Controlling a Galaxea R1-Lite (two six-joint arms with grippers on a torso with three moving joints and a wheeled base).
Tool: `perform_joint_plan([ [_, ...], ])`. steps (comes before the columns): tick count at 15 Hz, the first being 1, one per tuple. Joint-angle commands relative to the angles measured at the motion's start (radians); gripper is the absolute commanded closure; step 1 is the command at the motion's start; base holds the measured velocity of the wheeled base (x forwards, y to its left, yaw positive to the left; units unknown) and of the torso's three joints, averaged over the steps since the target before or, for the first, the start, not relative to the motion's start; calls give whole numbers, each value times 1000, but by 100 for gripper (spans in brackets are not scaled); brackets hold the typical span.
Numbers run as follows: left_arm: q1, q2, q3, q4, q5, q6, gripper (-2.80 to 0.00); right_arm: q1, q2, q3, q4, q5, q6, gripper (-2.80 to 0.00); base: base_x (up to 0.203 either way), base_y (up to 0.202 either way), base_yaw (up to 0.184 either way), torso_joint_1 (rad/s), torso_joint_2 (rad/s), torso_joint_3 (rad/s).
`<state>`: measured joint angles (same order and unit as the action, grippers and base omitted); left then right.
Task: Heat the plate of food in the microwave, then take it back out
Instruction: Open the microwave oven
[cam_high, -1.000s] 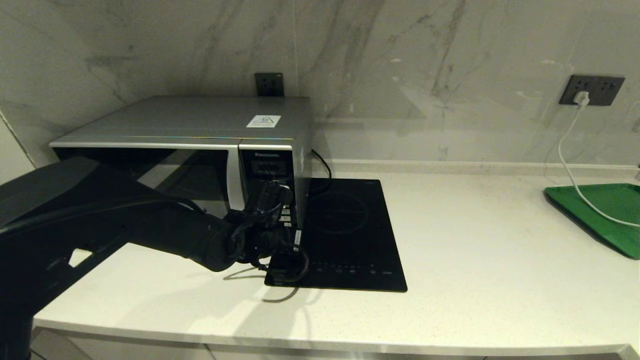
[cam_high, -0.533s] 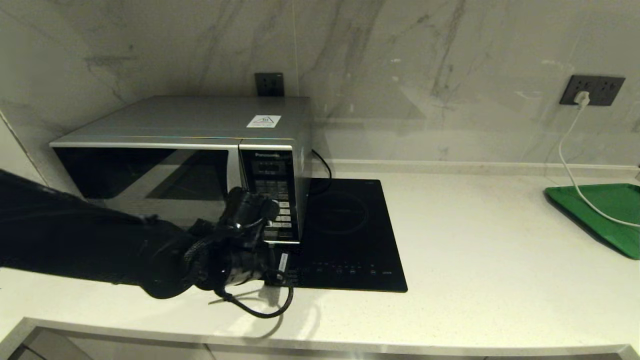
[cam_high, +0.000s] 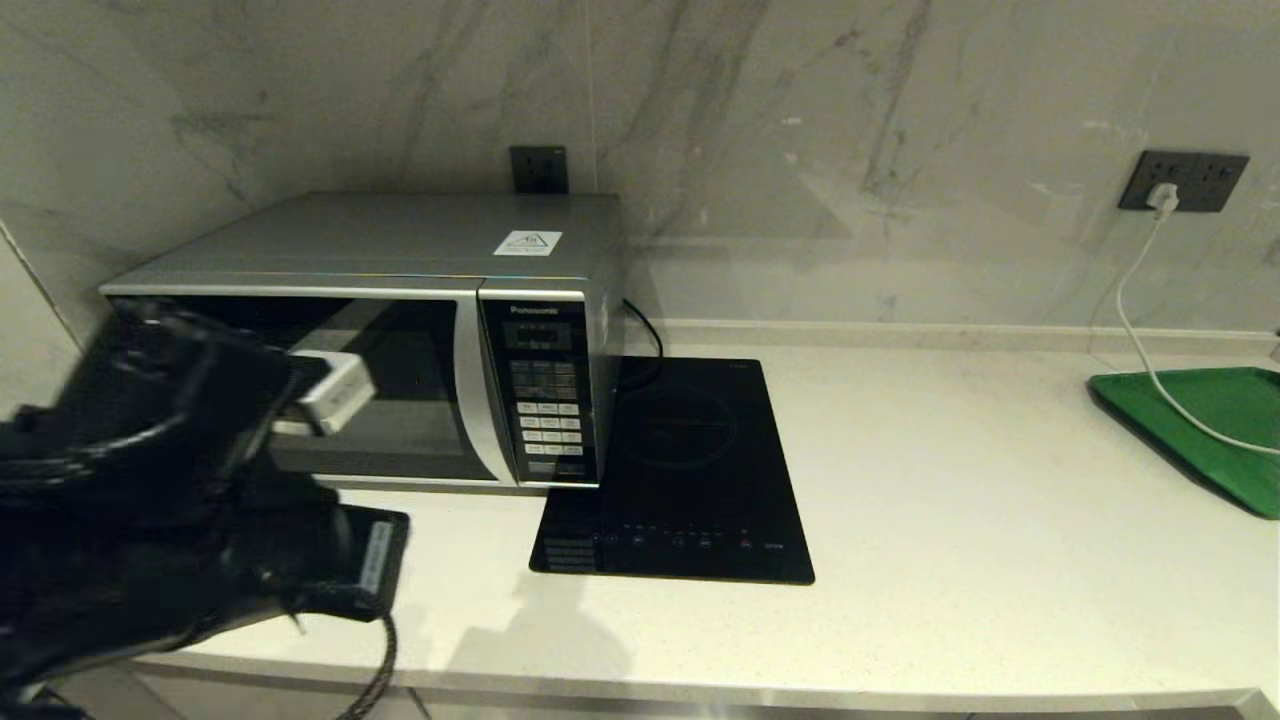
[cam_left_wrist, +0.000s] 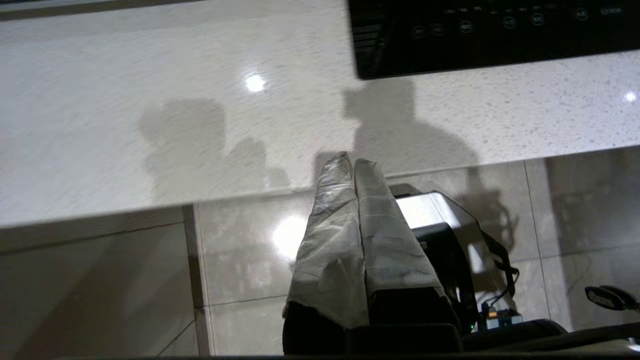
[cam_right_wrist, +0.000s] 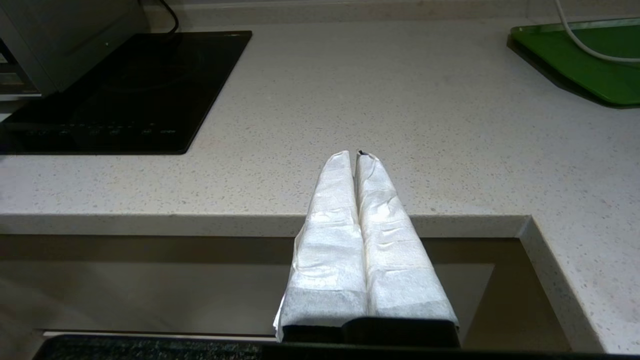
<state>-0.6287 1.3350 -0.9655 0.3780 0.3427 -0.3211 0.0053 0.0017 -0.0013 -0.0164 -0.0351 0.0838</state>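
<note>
Now the boxy silver microwave (cam_high: 400, 330) sits in the upper left of the head view with its dark glass door closed; the plate of food is not visible. Just beside it lies the flat black glass induction hob (cam_high: 690, 470), whose front edge stops short of the pale stone counter (cam_high: 950, 520) rim. Lower left, the left tool (cam_left_wrist: 354, 165) hovers over that front edge, its taped fingers pressed together. Likewise pressed together, the right tool (cam_right_wrist: 356, 156) hangs above the counter edge, before broad bare stone reaching the green rectangular tray (cam_high: 1210, 425) at far right.
</note>
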Motion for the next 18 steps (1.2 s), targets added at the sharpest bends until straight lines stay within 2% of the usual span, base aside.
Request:
perform_joint_plan([
  [1, 4, -231, 2, 113, 135, -40, 0, 1, 0, 0, 0, 0, 1, 0, 0, 0, 0, 0, 0, 0],
  [2, 5, -280, 1, 167, 216, -66, 0, 1, 0, 0, 0, 0, 1, 0, 0, 0, 0, 0, 0, 0],
  [4, 38, -381, -8, 288, 279, -105, 0, 1, 0, 0, 0, 0, 1, 0, 0, 0, 0, 0, 0, 0],
  [8, 330, -534, 0, 352, 309, -141, 0, 0, 0, 0, 0, 0, 1, 0, 0, 0, 0, 0, 0, 0],
  [10, 374, -659, 68, 369, 317, -126, 0, 0, 0, 0, 0, 0, 1, 0, 0, 0, 0, 0, 0, 0],
  [11, 402, -716, 99, 391, 318, -87, 0, 0, 0, 0, 0, 0, 1, 0, 0, 0, 0, 0, 0, 0],
  [13, 507, -838, 178, 412, 292, 48, 0, 0, 0, 0, 0, 0, 0, 0, 0, 0, 0, 0, 0, 0],
  [16, 659, -1029, 286, 420, 150, 235, 0, 1, 0, 0, 0, 0, -1, 0, 0, 0, 0, 0, 0, 0],
  [17, 678, -1059, 313, 418, 110, 267, 0, 1, 0, 0, 0, 0, -1, 0, 0, 0, 0, 0, 0, 0],
  [18, 691, -1061, 338, 405, 25, 296, 0, 0, 0, 0, 0, 0, -1, 0, 0, 0, 0, 0, 0, 0],
])
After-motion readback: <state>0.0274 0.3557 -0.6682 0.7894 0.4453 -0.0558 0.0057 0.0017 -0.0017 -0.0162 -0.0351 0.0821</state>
